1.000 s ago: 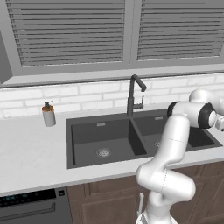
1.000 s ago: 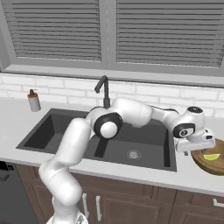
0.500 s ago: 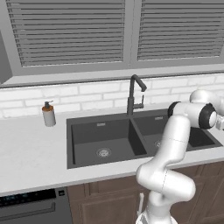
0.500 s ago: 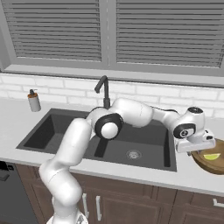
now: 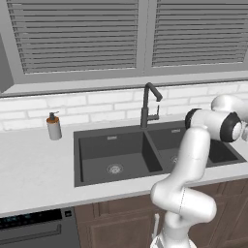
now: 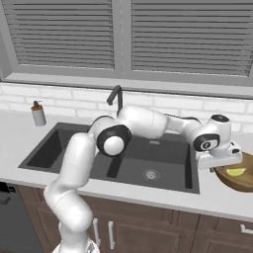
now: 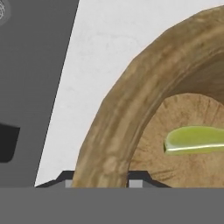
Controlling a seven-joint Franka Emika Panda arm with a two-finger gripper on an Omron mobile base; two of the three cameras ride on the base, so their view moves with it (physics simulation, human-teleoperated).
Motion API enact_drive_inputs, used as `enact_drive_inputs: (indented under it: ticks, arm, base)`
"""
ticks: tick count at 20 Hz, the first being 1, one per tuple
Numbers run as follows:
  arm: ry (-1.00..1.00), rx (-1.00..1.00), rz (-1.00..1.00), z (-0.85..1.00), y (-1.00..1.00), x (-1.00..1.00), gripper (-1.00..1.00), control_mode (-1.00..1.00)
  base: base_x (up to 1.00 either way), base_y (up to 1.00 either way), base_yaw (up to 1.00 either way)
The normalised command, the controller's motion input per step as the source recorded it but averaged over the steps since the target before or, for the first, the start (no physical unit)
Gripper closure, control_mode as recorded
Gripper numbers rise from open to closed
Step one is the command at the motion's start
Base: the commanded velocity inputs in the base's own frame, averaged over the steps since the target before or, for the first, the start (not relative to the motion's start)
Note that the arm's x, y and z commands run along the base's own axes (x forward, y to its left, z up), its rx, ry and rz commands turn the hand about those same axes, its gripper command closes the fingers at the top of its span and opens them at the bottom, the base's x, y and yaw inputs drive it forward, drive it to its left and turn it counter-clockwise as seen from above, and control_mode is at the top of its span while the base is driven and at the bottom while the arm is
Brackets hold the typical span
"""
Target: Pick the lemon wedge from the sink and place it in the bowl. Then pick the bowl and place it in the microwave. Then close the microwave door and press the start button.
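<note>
Yellow-green lemon wedge point(image 7: 194, 140) crescent lying inside tan wooden bowl point(image 7: 113, 131).

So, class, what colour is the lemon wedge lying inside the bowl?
Yellow-green. The lemon wedge shows best in the hand view, against the bowl's brown wood grain.

Lemon wedge point(image 7: 194, 140) in the bowl point(image 7: 113, 131), just above the counter point(image 7: 87, 65) right of the sink point(image 6: 118, 163).

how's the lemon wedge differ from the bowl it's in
The lemon wedge is a small yellow-green sliver with a smooth skin; the bowl is far bigger, brown and wood-grained. The wedge is a narrow crescent, the bowl round with a thick rim. The wedge lies inside; the bowl is held just above the counter.
</note>
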Motion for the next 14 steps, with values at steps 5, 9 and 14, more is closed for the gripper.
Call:
enact_drive_inputs:
  ticks: [5, 9, 14]
  arm:
    - [-0.12, -0.02, 0.15, 0.44, 0.23, -0.57, 1.0, -1.0]
    - [0.0, 0.0, 0.22, 0.45, 0.57, -0.35, 1.0, -1.0]
    - [-0.01, 0.0, 0.29, 0.59, 0.65, -0.3, 1.0, -1.0]
  base:
    - [0.0, 0.0, 0.0]
    - [0.0, 0.0, 0.0]
    - [0.0, 0.0, 0.0]
